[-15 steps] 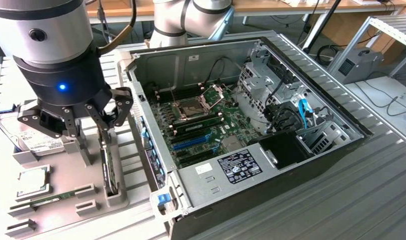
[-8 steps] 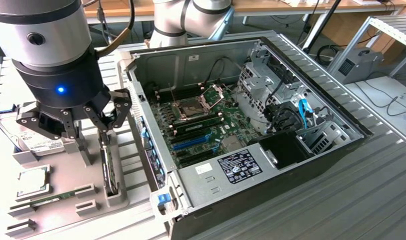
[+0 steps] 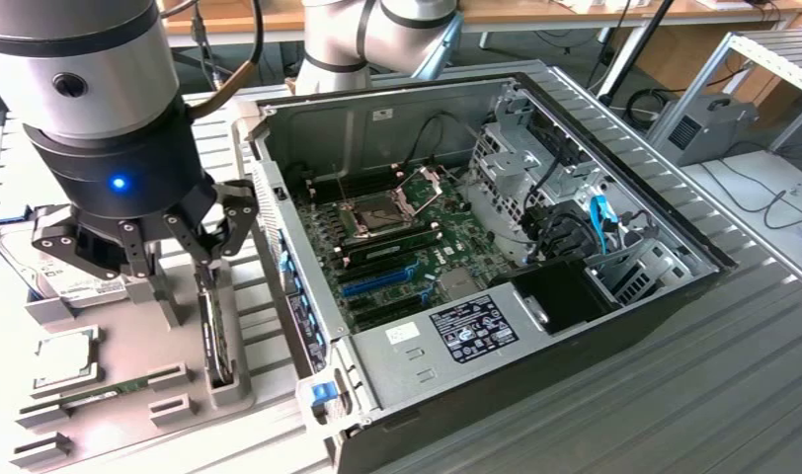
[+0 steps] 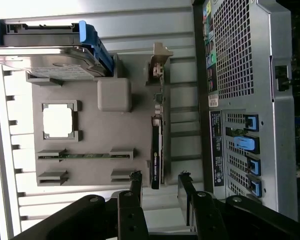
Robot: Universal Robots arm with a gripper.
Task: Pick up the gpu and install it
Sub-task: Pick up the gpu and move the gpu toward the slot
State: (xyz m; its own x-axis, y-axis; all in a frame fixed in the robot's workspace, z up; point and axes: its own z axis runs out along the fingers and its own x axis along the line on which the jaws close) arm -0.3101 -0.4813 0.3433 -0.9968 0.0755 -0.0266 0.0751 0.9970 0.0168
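Note:
The gpu (image 3: 216, 336) stands on its edge in a slot of the grey holder tray (image 3: 124, 341), at the exterior view's left beside the computer case. In the wrist view the gpu (image 4: 156, 150) appears edge-on as a thin dark card with a metal bracket at its far end. My gripper (image 3: 191, 291) hangs just above the card's near end, open, with one finger on each side of the card's line. In the wrist view the gripper (image 4: 160, 182) has its fingertips (image 4: 136, 182) partly spread, with nothing between them.
The open computer case (image 3: 507, 247) lies to the exterior view's right, with the motherboard (image 3: 401, 247) and blue slots exposed. The tray also holds a hard drive (image 3: 78, 286), a processor (image 3: 61, 357) and a memory stick (image 3: 105, 393). The case's rear panel (image 4: 240, 100) sits close to the gpu.

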